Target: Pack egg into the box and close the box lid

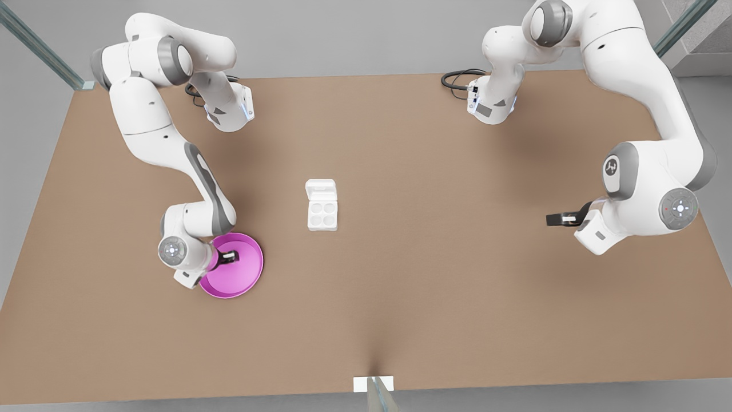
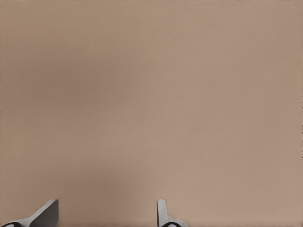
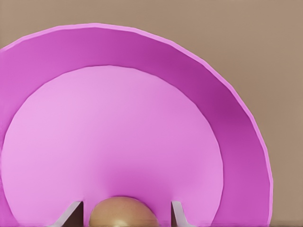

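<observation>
My right gripper is down inside the pink plate, which sits toward the desk's near edge on the front view's left. In the right wrist view my fingers stand apart with the egg between them, not yet pinched.

My left gripper waits near the edge on the front view's right, over bare desk, fingers apart and holding nothing.

The box sits mid-desk, well apart from the plate, its 4 wells empty. The box lid lies folded open on the far side.

Risks as I judge them:
- Egg is smooth and round; an off-centre squeeze could squirt it out across the plate.
- Closing too low, my fingertips may scrape the plate floor and shove the plate.
- Too hard a pinch may crack the egg.
- Carton looks light; a clumsy drop could nudge it or miss a well.
</observation>
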Controlling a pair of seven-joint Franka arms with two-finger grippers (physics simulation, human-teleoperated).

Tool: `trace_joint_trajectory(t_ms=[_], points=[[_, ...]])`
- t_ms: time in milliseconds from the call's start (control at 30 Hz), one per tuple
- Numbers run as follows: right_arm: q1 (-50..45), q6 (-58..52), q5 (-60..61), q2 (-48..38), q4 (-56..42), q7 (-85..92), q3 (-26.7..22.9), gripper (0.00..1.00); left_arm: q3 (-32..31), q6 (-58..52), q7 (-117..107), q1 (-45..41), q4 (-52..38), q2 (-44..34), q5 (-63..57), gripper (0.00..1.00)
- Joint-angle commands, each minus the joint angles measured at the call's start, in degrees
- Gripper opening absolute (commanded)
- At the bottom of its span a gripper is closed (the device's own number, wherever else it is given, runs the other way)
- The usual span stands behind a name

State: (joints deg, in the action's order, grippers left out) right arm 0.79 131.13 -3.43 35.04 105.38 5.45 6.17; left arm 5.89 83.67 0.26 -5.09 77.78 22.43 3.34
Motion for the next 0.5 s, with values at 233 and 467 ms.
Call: trace_joint_trajectory(t_ms=[233,467], points=[[0.00,-0.35,-0.09,-0.15,1.67,0.09,0.07,0.74,0.00,0.00,0.00,-0.01,-0.09,0.07,0.00,1.00],[0.00,-0.61,-0.17,-0.06,1.58,0.09,-0.02,0.71,0.00,0.18,0.00,-0.01,-0.09,0.15,0.00,1.00]])
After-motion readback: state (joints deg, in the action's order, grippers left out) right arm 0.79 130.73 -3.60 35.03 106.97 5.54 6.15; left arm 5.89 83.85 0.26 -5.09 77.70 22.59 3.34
